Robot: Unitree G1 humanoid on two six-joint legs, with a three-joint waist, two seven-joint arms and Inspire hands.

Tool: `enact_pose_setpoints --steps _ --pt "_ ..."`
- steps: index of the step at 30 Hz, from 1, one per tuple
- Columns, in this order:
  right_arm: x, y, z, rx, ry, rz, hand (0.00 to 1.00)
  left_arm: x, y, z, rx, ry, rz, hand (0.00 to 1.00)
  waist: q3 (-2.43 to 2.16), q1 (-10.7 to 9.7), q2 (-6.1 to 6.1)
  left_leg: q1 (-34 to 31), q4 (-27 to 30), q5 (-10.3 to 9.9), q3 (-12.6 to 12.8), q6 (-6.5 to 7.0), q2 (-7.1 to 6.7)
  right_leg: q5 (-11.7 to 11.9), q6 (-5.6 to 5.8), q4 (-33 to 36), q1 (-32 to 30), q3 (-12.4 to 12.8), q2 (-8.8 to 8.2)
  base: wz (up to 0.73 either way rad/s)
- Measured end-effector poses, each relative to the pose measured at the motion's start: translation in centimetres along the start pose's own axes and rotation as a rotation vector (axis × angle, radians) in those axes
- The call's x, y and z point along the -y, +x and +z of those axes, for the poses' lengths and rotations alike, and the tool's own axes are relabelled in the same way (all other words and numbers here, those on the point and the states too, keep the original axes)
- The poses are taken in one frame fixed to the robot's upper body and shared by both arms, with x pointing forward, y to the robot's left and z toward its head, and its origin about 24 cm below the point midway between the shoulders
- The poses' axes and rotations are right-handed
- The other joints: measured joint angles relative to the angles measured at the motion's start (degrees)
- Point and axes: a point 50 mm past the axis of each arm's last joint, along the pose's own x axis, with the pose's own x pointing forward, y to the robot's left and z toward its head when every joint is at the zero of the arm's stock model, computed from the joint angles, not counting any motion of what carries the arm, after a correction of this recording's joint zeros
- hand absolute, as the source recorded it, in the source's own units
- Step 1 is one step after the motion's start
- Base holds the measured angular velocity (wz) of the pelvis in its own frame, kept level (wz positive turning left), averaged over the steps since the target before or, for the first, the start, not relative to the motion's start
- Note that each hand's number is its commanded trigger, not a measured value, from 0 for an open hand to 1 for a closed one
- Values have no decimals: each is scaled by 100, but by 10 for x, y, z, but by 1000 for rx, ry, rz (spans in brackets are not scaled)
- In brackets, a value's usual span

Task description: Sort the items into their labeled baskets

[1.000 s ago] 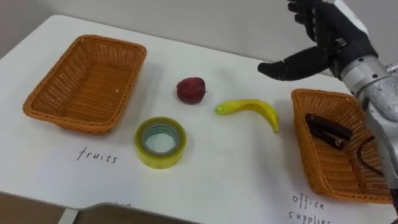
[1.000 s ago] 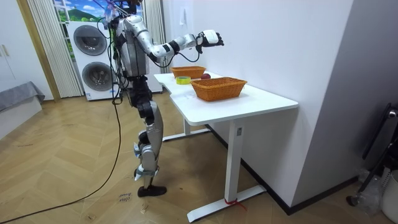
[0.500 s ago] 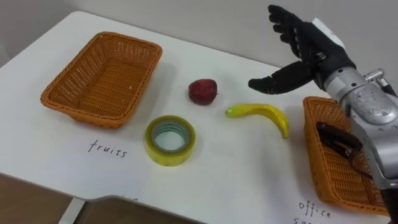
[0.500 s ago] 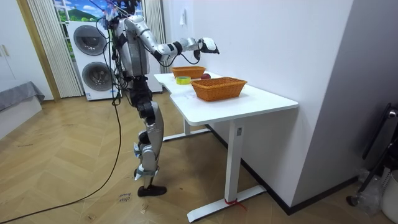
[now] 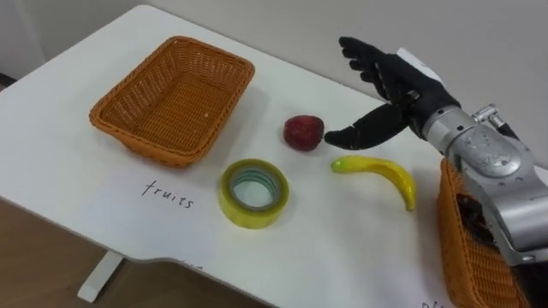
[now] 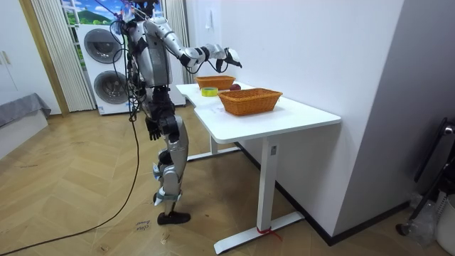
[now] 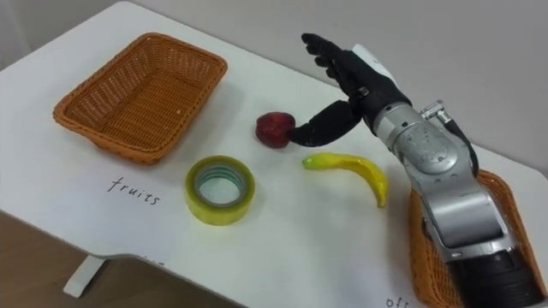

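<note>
Now R hand [image 5: 401,88] hovers, fingers spread, empty; thumb nr red fruit [image 5: 303,133]; banana [image 5: 378,171] just beside.

Two baskets [image 5: 154,141] [image 5: 455,248], one apple [image 5: 303,133], one banana [image 5: 381,171], one tape roll [image 5: 253,193].

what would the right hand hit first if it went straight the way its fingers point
Likely nothing: the right hand points over bare table beyond the apple. Only its thumb aims at the apple; depth is unclear.
</note>
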Motion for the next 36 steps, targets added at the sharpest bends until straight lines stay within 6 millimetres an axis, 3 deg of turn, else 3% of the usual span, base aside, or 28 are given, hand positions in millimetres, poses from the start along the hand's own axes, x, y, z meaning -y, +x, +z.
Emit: enact_pose_setpoints --steps 6,19,28,36 --pt "-16 4 -16 -70 8 96 0 0 0 1 -2 63 6 0 22 82 -29 -10 11 5 -14 -10 0 0 0 1 -5 5 2 0" --pt "-29 7 -18 -72 62 158 0 -1 0 -2 -14 74 9 0 68 351 -21 -57 19 8 -40 -15 3 0 0 -7 -23 -41 4 1" --pt "-44 9 -34 -141 63 217 0 -3 1 6 5 74 31 0 55 606 -40 -121 13 9 -15 -15 6 0 0 -6 -102 -74 1 -1" --pt "-49 11 -40 -162 100 221 0 -2 1 6 -4 89 37 0 56 705 -60 -143 27 9 -18 -15 7 0 0 -5 -116 -90 -1 0"
